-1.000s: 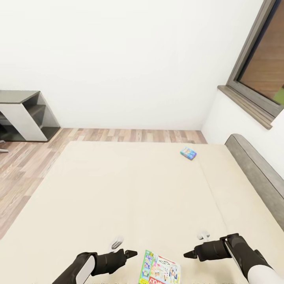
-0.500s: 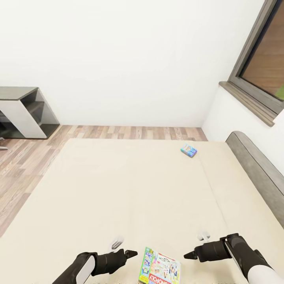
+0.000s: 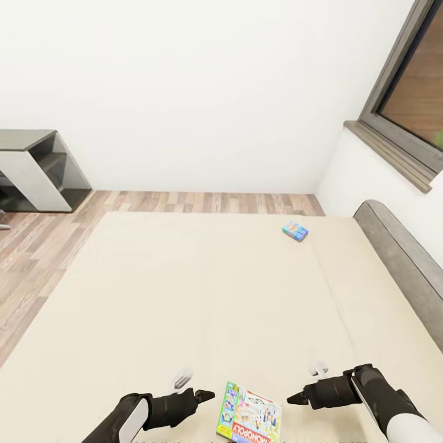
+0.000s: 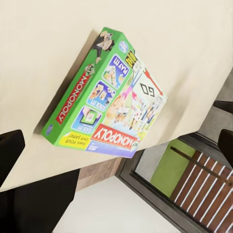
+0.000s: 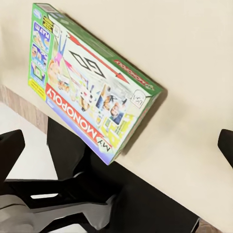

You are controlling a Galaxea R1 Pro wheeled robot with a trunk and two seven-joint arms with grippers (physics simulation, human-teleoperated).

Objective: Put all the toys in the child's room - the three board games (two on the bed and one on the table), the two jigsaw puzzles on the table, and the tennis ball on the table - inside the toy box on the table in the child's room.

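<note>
Green-edged and printed with busy art, the Monopoly box [image 3: 250, 416] lies flat on the cream bed [image 3: 184, 295] right in front of me, between my two arms. My left gripper [image 3: 206, 395] hangs just beside its left edge and my right gripper [image 3: 294, 399] sits a little off to its right, neither touching it. In both wrist views the fingertips stand wide apart at the frame edges, so both of my grippers are released and carrying nothing.

The second game, a small teal-blue box [image 3: 295, 231], rests well apart, far up the bed near the grey headboard [image 3: 400, 258].

I judge the near box to be the one to pick first. It is flat and wide, so I would close in from both sides evenly, press on opposite long edges, and lift level so it does not pivot or slip. The soft mattress may let an edge sink, so I should come in low.
</note>
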